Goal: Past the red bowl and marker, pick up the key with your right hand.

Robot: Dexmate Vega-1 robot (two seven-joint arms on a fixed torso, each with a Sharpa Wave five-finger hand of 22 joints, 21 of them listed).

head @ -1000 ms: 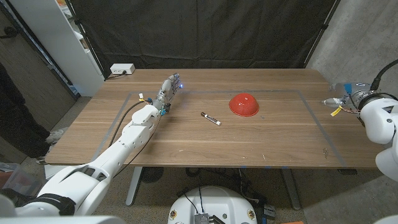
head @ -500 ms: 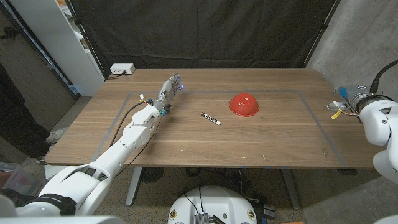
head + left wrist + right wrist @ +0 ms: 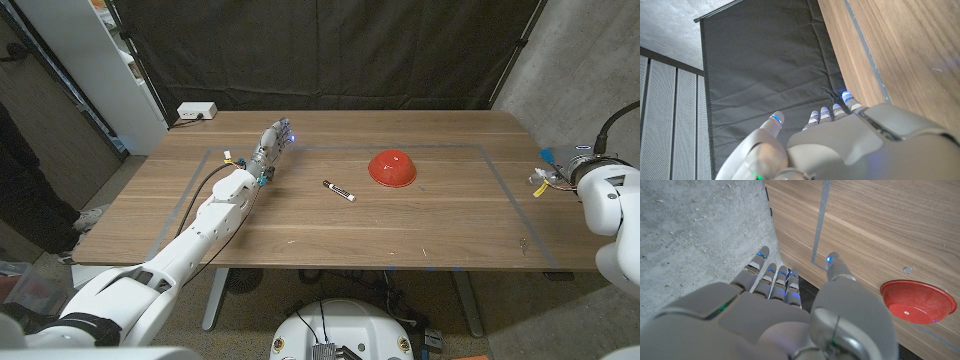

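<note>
The red bowl [image 3: 392, 167] lies upside down right of the table's middle, and it also shows as the red bowl [image 3: 917, 300] in the right wrist view. Left of it lies the small black-and-white marker [image 3: 339, 190]. A tiny key [image 3: 522, 241] sits near the table's front right corner, just inside the tape line. My right hand [image 3: 552, 168] hovers at the table's right edge, well behind the key. In the right wrist view my right hand [image 3: 785, 310] has straight, spread fingers and holds nothing. My left hand [image 3: 275, 140] stands at the back left with its fingers stretched out, empty.
Grey tape [image 3: 512, 200] marks a rectangle on the wooden table [image 3: 300, 230]. A white power box [image 3: 197, 111] sits at the back left corner. A white shelf [image 3: 90, 60] and a person's legs [image 3: 25, 180] are at the left, with a black curtain [image 3: 320, 50] behind.
My right hand has drawn back to the right, from over the table's right margin to its edge. My left arm, the bowl, the marker and the key have not moved.
</note>
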